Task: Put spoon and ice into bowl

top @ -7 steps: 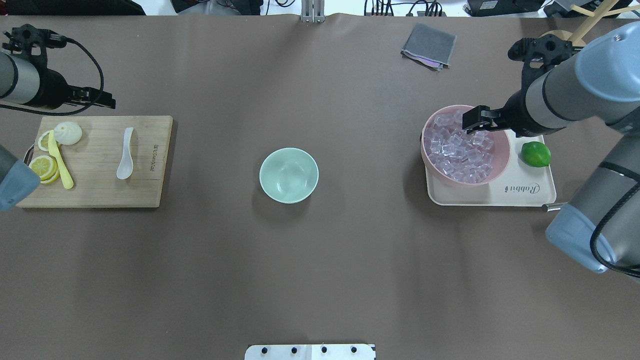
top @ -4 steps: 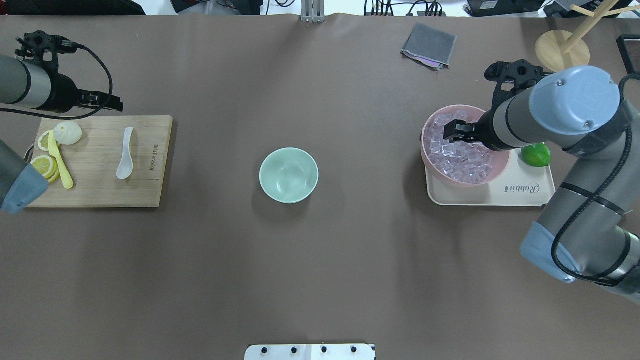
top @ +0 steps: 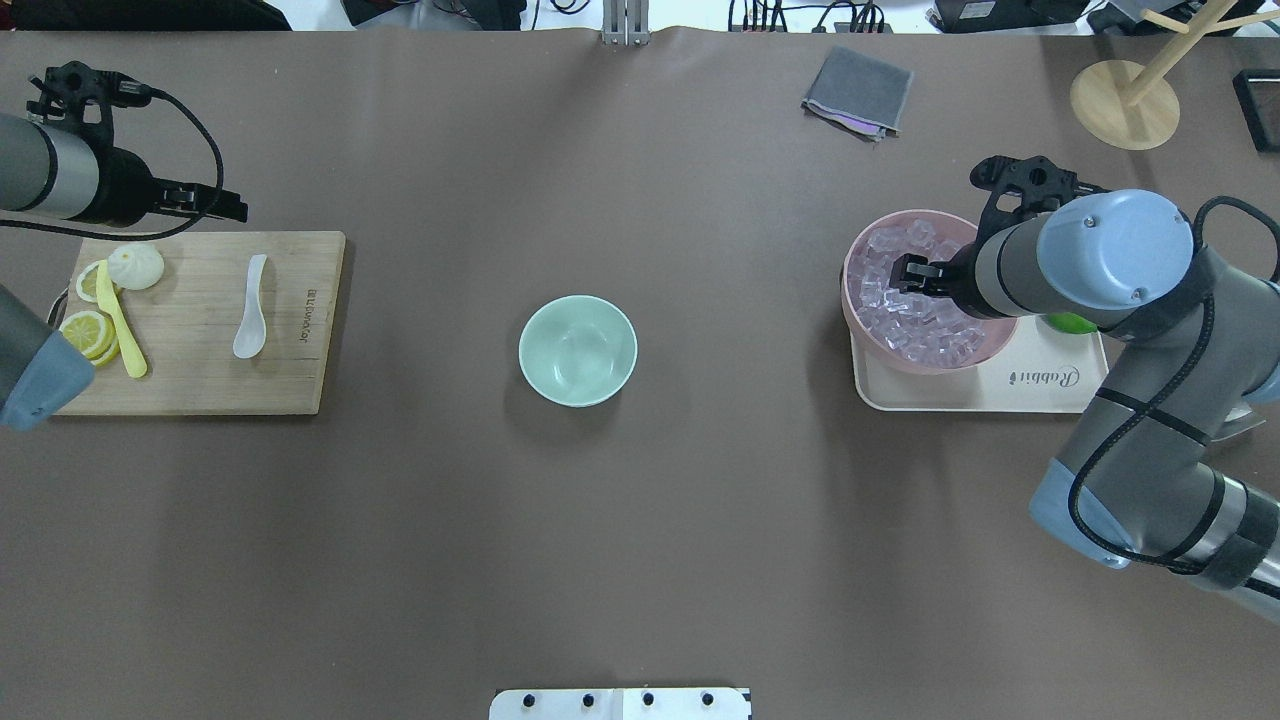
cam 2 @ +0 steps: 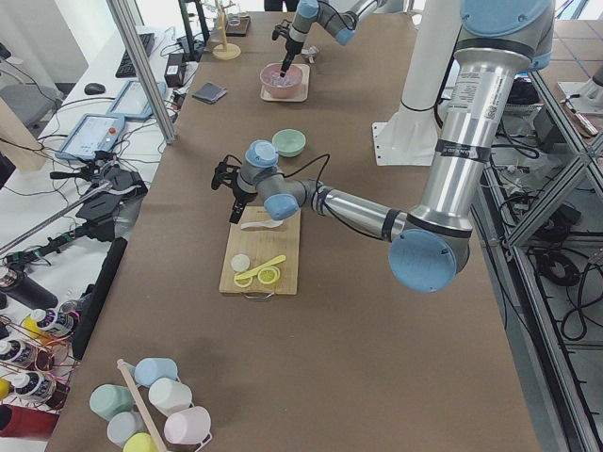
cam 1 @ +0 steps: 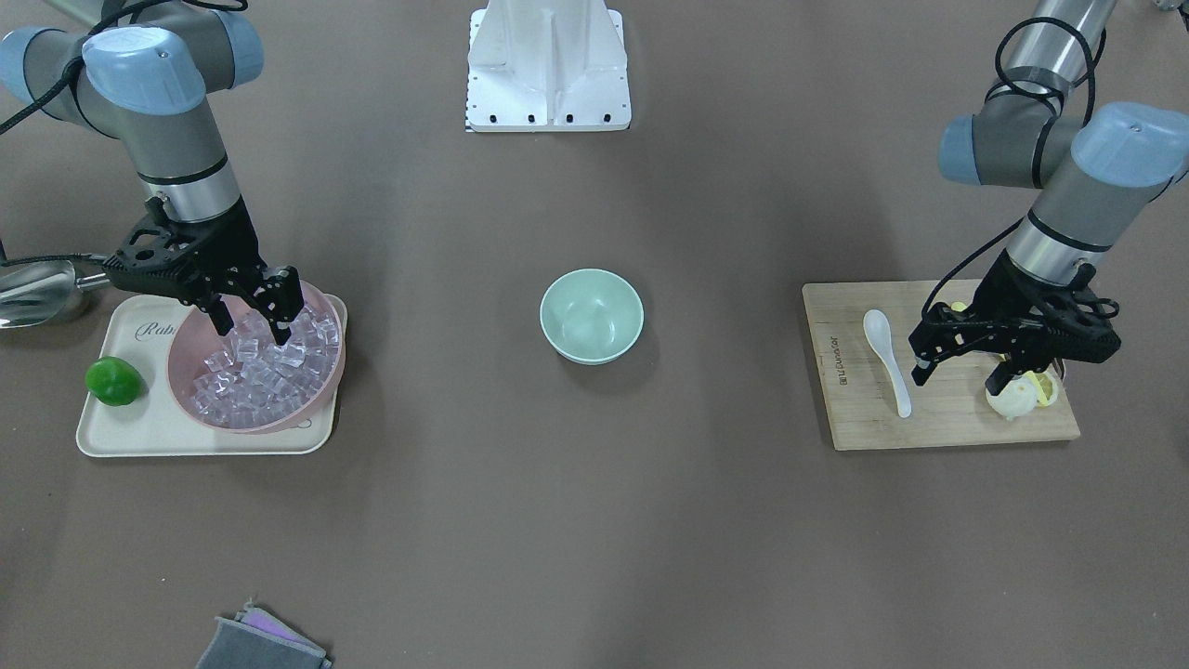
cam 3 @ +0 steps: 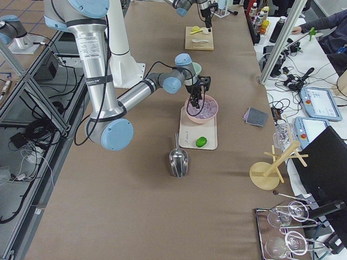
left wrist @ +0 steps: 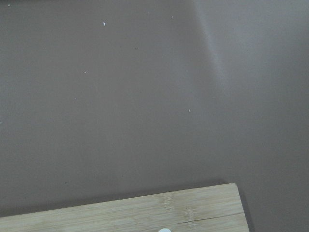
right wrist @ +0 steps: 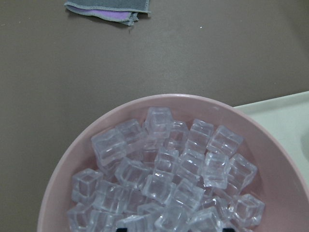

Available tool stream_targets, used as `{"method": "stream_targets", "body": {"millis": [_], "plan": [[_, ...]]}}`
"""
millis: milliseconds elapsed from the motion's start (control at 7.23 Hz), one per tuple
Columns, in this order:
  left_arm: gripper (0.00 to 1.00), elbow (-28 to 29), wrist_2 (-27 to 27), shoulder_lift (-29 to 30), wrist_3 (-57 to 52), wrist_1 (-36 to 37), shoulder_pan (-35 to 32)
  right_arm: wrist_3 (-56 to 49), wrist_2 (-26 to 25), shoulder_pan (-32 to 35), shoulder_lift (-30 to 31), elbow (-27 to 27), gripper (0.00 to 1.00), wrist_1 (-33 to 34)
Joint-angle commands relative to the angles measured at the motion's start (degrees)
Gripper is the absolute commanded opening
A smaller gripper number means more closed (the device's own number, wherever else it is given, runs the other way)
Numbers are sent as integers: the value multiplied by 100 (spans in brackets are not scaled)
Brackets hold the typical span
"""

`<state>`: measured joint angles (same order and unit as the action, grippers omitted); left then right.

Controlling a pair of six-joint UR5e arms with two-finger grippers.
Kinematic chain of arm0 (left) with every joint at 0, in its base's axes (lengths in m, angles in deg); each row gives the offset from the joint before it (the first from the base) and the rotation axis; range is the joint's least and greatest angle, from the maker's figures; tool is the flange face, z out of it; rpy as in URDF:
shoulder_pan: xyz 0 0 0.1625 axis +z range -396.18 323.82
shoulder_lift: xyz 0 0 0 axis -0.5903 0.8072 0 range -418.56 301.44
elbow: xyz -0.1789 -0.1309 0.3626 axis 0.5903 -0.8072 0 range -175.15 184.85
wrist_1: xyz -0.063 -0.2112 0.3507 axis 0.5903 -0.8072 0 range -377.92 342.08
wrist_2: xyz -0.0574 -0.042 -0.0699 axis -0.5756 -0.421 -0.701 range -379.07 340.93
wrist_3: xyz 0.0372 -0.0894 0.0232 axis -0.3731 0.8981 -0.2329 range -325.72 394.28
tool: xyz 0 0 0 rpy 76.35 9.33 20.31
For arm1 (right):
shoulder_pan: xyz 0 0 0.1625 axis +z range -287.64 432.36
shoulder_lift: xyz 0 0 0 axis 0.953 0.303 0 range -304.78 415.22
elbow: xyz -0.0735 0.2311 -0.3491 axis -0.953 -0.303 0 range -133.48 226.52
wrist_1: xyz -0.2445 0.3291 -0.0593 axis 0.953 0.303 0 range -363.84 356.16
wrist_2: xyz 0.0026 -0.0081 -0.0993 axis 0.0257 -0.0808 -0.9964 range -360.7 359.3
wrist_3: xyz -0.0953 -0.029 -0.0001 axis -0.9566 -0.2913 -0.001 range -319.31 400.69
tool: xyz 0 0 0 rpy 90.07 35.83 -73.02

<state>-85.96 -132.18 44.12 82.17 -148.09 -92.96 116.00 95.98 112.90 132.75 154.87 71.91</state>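
In the overhead view we see the spoon lying flat on a wooden board at the left of the frame. Its long axis runs almost straight up and down the frame. The handle points to the top edge, leaning slightly right, and the scoop points to the bottom. On the left part of the board, well apart from the spoon, lie lemon slices, a yellow utensil and a pale round lump.

The left pincer hangs above the board with its 2 fingers spread, not touching the spoon.

The bowl stands upright at the centre of the frame, on the brown worktop, between the board and the tray.

The ice is heaped in a pink bowl on the tray at the right of the frame. The right pincer points down into that heap with its 2 fingers spread and their tips still above the cubes. We cannot tell whether a cube lies between them.

In the front-facing view a lime sits on the tray just beside the pink bowl. A steel scoop lies at the far left edge. A folded grey cloth lies near the top of the overhead frame.
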Motion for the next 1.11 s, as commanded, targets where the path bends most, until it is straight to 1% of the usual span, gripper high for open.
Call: {"method": "stream_targets", "body": {"millis": [0, 277, 692, 969], "plan": [[97, -7, 0, -3, -17, -8, 0, 238, -176, -125, -124, -69, 52, 18], [97, 2, 0, -11, -26, -8, 0, 273, -203, -143, -448, -401, 45, 10], [97, -7, 0, -11, -26, -8, 0, 273, -255, -160, -607, -560, 44, 10], [97, 2, 0, -11, -26, -8, 0, 273, -316, -204, -608, -605, 44, 10]]}}
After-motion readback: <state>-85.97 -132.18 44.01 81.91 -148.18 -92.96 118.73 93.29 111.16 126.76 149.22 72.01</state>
